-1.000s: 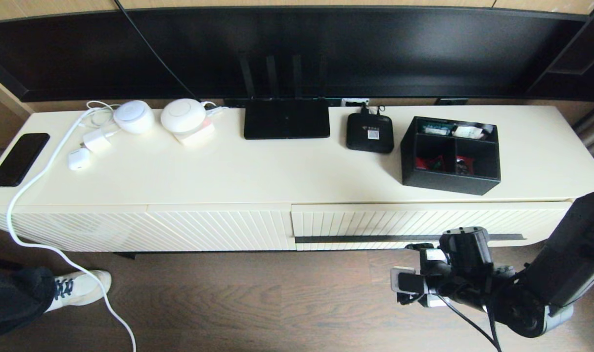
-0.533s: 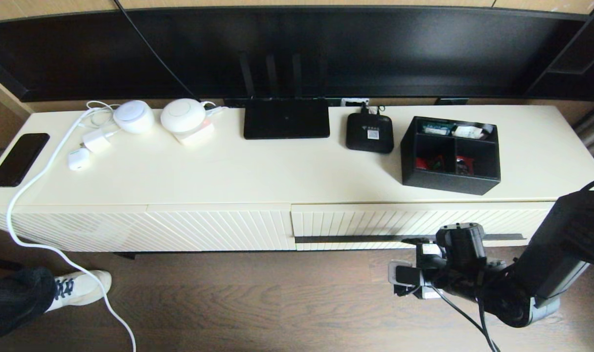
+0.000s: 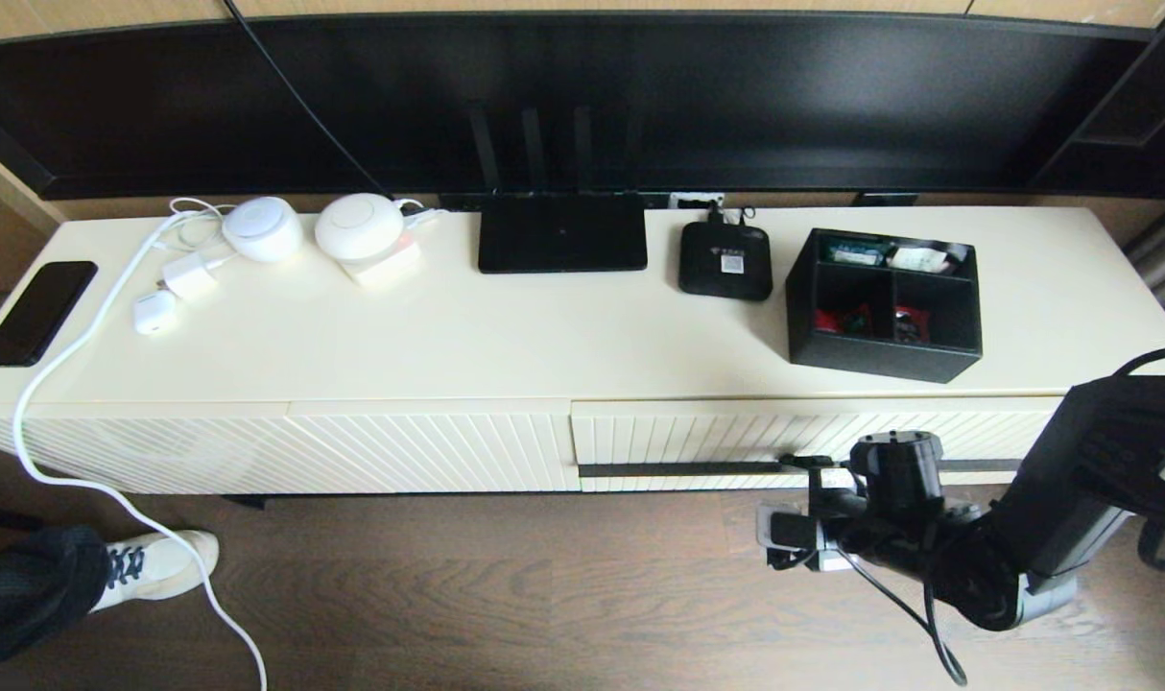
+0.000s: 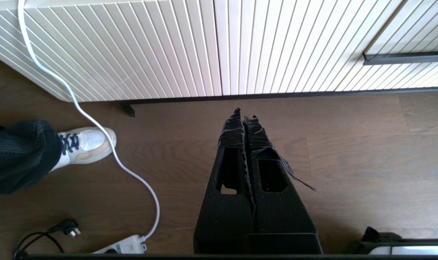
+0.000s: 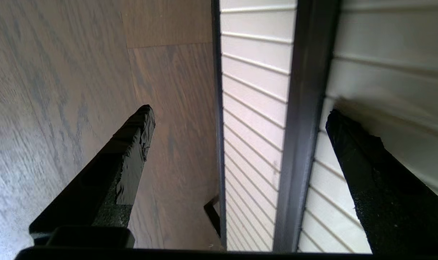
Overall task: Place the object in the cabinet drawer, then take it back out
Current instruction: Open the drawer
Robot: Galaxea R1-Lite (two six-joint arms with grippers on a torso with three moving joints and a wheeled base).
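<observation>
The black organizer box (image 3: 885, 305) stands on the cabinet top at the right, with red and white items in its compartments. Below it the cabinet drawer (image 3: 736, 434) is closed; its dark handle strip (image 3: 678, 469) runs along the ribbed front. My right gripper (image 3: 805, 466) is open right at that strip, turned sideways. In the right wrist view the right gripper (image 5: 239, 110) has the handle strip (image 5: 305, 108) between its spread fingers, one finger (image 5: 359, 155) against the ribbed front, the other (image 5: 132, 144) over the floor. My left gripper (image 4: 244, 113) hangs shut and empty above the floor.
A flat router (image 3: 561, 233) and a small set-top box (image 3: 725, 261) sit left of the organizer. White devices (image 3: 357, 228), a phone (image 3: 37, 312) and a white cable (image 3: 74, 345) lie at the left. A person's shoe (image 3: 155, 566) is on the wooden floor.
My right arm has moved up and left toward the drawer front, bringing the open gripper onto the handle strip. The organizer box and drawer have not moved.
</observation>
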